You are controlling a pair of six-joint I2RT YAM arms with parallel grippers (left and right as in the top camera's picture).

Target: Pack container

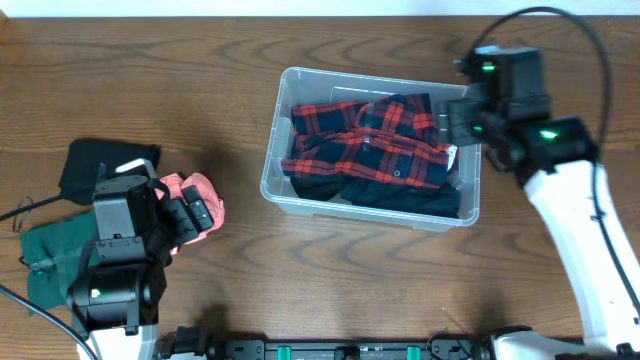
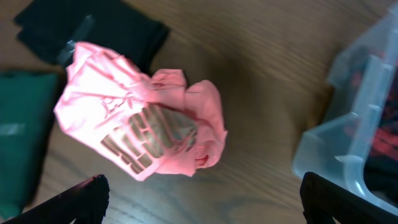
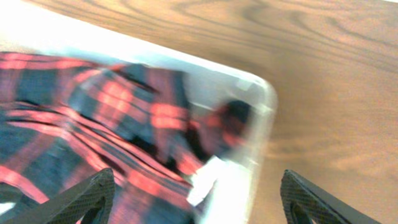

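The clear plastic container (image 1: 283, 95) stands on the wooden table at centre right. A red and navy plaid shirt (image 1: 372, 150) lies crumpled inside it. My right gripper (image 3: 198, 205) is open and empty above the container's right rim (image 3: 264, 106); in the overhead view it is at the bin's upper right (image 1: 462, 120). My left gripper (image 2: 202, 202) is open and empty well above a crumpled pink garment (image 2: 143, 115) on the table. The pink garment also shows in the overhead view (image 1: 200, 190), partly under the left arm.
A black garment (image 1: 100, 160) and a dark green garment (image 1: 50, 250) lie at the far left, also in the left wrist view (image 2: 118, 28) (image 2: 22, 130). The container's corner (image 2: 354, 143) is to the right of the pink garment.
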